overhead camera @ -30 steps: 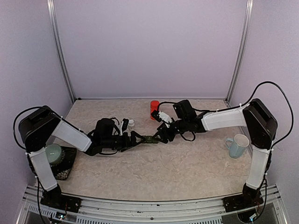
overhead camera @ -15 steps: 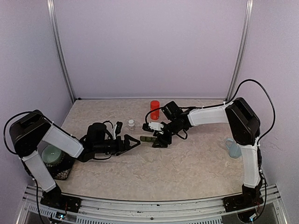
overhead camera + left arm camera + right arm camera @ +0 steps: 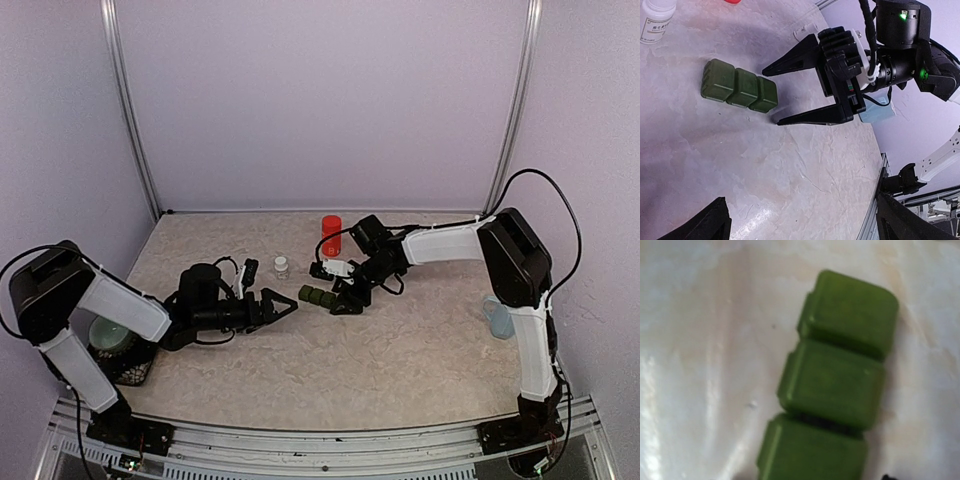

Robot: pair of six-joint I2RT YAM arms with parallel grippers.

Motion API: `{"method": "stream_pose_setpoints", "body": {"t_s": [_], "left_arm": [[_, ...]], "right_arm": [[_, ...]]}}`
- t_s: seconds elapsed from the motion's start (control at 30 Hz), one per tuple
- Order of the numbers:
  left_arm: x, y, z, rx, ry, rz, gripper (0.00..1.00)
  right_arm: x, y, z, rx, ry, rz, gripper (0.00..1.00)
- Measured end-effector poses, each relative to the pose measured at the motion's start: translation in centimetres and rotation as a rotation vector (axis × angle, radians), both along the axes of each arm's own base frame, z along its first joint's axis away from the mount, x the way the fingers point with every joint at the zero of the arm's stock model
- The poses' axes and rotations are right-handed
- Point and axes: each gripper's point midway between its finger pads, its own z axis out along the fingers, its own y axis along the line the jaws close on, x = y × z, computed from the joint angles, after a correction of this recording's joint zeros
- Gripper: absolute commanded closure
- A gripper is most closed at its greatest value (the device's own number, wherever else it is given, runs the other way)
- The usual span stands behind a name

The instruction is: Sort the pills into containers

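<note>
The containers point(image 3: 318, 297) lie with lids shut on the bench point(image 3: 400, 370) at mid-frame in the top view, below the red bottle point(image 3: 331, 235) and to the lower right of a small white bottle point(image 3: 281, 265). The right end effector point(image 3: 340, 302) sits at their right end, its fingers spread wider than the strip and gripping nothing. The left end effector point(image 3: 284, 305) stands wide and empty just left of the strip, apart from it.

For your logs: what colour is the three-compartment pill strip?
The strip is dark green; right wrist view.
</note>
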Motion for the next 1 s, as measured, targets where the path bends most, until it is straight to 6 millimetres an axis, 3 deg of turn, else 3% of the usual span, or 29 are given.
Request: {"method": "stream_pose_setpoints", "body": {"t_s": [0.43,0.57,0.73,1.0], "left_arm": [[0.0,0.3,0.9,0.033,-0.048,0.024,0.01],[0.2,0.6,0.6,0.056,-0.059,0.041,0.01],[0.2,0.7,0.1,0.097,-0.079,0.049,0.01],[0.4,0.8,0.8,0.115,-0.137,0.038,0.01]], "right_arm": [[0.1,1.1,-0.7,0.032,0.032,-0.134,0.39],[0.3,1.7,-0.8,0.040,0.010,-0.170,0.52],[0.6,2.0,-0.7,0.065,0.007,-0.215,0.79],[-1.4,0.9,0.2,0.093,0.029,-0.251,0.81]]}}
